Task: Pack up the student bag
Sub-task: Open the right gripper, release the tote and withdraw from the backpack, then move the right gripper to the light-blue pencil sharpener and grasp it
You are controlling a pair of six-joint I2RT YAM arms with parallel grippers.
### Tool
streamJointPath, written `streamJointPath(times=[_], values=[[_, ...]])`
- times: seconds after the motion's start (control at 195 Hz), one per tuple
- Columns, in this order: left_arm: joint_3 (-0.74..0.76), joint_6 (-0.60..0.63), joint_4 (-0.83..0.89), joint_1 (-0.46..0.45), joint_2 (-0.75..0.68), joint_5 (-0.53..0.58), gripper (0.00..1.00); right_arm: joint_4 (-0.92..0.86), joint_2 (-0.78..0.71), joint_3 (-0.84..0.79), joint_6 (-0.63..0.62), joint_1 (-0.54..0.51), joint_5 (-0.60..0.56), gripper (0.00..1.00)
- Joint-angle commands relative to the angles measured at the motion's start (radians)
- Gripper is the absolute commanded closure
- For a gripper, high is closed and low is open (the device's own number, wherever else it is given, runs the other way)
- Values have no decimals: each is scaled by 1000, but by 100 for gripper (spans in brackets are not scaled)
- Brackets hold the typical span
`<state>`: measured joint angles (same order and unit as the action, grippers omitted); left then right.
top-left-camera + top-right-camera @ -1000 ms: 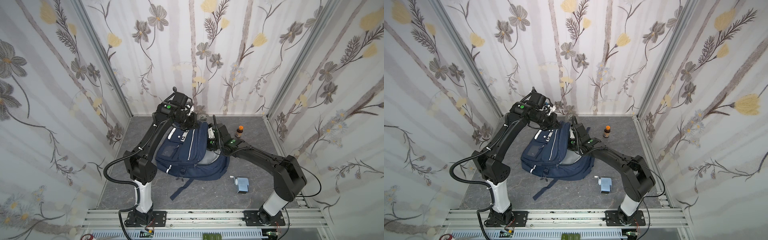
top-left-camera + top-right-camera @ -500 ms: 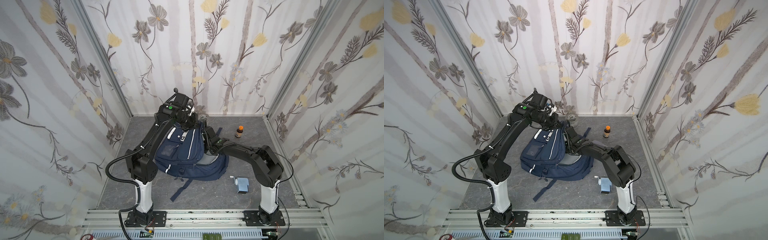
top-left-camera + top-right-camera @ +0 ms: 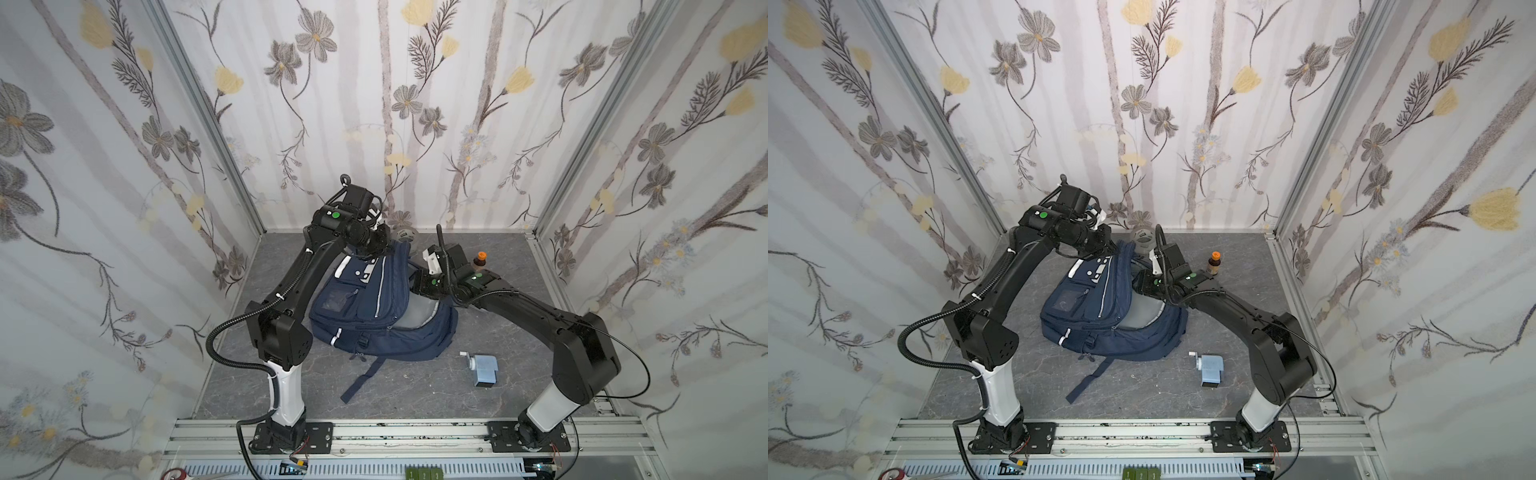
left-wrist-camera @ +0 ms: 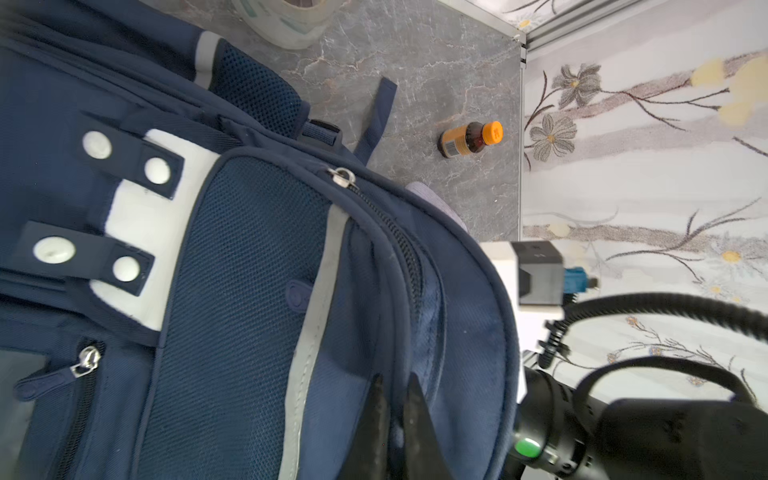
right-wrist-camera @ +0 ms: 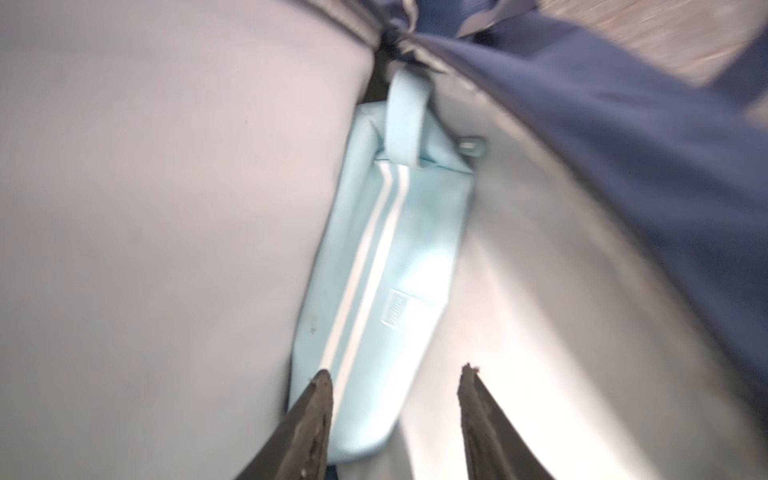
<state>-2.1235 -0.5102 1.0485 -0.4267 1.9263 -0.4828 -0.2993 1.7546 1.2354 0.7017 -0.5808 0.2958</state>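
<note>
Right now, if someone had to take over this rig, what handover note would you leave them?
Left gripper: shut on the rim of the student bag, holding its mouth up.
Right gripper: open, inside the bag's mouth above a light blue pouch.
The pouch lies in the main compartment.
The orange-capped bottle, small blue box and tape roll lie outside the bag.
</note>
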Motion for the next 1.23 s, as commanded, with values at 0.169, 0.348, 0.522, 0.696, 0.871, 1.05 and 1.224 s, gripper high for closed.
streamJointPath(times=[0.169,0.348,0.522,0.696,0.871,1.05,1.224], values=[[-16,-47,-35,6,-3,116,100,-247,-355,-134,2,19,-148,22],[-11,-27,-42,-1,-11,98,100,-419,-563,-243,112,-22,-259,21],[-17,18,10,-53,-18,75,100,-655,-689,-293,272,-105,-363,20],[139,52,-67,-78,-103,117,100,-767,-765,-374,321,-124,-446,1],[261,44,-142,-78,-159,83,100,-718,-709,-432,293,-122,-450,1],[349,54,-212,-78,-202,70,100,-584,-636,-544,243,-98,-439,1],[350,69,-169,-80,-205,48,100,-518,-621,-623,218,-81,-397,6]])
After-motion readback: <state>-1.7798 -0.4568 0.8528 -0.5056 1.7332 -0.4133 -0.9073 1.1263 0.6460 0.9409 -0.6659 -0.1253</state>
